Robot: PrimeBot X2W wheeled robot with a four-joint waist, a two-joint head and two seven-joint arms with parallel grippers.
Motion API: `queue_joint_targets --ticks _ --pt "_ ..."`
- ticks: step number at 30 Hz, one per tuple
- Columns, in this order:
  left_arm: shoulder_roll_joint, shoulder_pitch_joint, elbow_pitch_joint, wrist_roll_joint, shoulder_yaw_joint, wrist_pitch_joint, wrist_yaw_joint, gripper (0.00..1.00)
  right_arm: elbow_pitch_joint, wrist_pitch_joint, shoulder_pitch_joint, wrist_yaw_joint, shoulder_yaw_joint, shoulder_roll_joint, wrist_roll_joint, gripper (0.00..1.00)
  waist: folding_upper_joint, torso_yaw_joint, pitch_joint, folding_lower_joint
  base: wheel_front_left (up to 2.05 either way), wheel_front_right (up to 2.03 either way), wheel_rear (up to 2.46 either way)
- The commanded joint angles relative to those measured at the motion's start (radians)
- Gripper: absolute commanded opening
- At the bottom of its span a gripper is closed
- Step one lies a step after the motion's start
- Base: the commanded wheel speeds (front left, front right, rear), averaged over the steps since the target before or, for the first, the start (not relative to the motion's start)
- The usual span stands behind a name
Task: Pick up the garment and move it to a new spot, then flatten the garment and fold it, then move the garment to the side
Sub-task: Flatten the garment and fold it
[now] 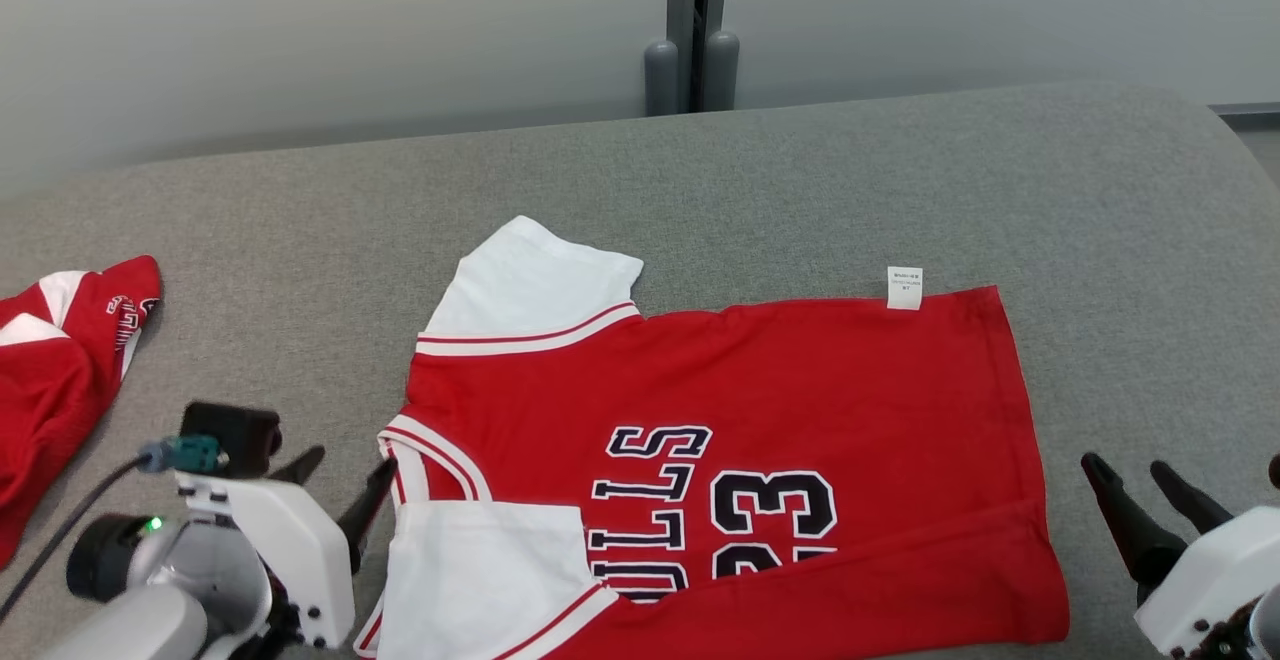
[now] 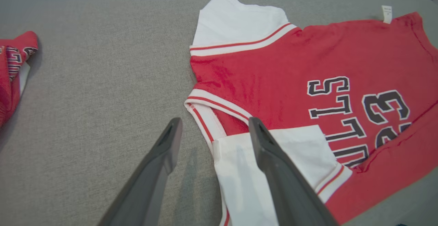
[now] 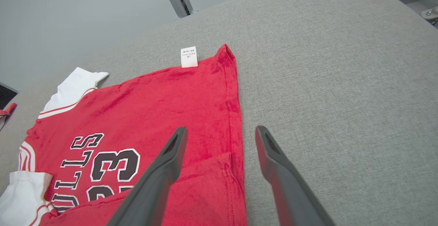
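Note:
A red jersey (image 1: 780, 380) with white sleeves and dark "BULLS 23" lettering lies flat on the grey table, collar to the left and hem to the right. Its near edge is folded over, with the near white sleeve (image 1: 480, 570) laid on top. My left gripper (image 1: 340, 485) is open beside the collar (image 2: 205, 116), holding nothing. My right gripper (image 1: 1140, 485) is open just right of the hem, and its left finger shows over the jersey's red body in the right wrist view. A white label (image 3: 189, 57) sticks out at the far hem corner.
A second red and white garment (image 1: 60, 370) lies bunched at the table's left edge. The grey fabric table top (image 1: 900, 170) stretches behind and to the right of the jersey. A grey wall with a dark post (image 1: 692, 20) stands behind.

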Motion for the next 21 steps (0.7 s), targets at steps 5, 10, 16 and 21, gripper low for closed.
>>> queue_joint_targets --ticks 5,10,16,21 --pt "-0.011 -0.175 0.083 0.034 0.021 0.025 -0.074 1.0 0.08 -0.075 -0.147 0.0 0.004 -0.002 -0.035 1.0 0.0 -0.039 0.063 0.0 0.0 0.0 0.0" --pt "-0.031 -0.33 0.189 0.049 0.006 0.101 -0.162 1.0 0.177 -0.109 -0.272 0.0 0.03 0.0 -0.039 1.0 0.0 -0.067 0.118 0.0 0.0 0.0 0.0" --pt "-0.062 -0.465 0.289 0.035 0.003 0.173 -0.237 1.0 0.288 -0.129 -0.399 0.0 0.066 -0.019 -0.018 1.0 0.0 -0.091 0.175 0.0 0.0 0.0 0.0" --pt "-0.095 -0.601 0.38 0.032 -0.009 0.255 -0.315 1.0 0.391 -0.149 -0.525 0.0 0.124 -0.048 0.01 1.0 0.0 -0.098 0.241 0.0 0.0 0.0 0.0"
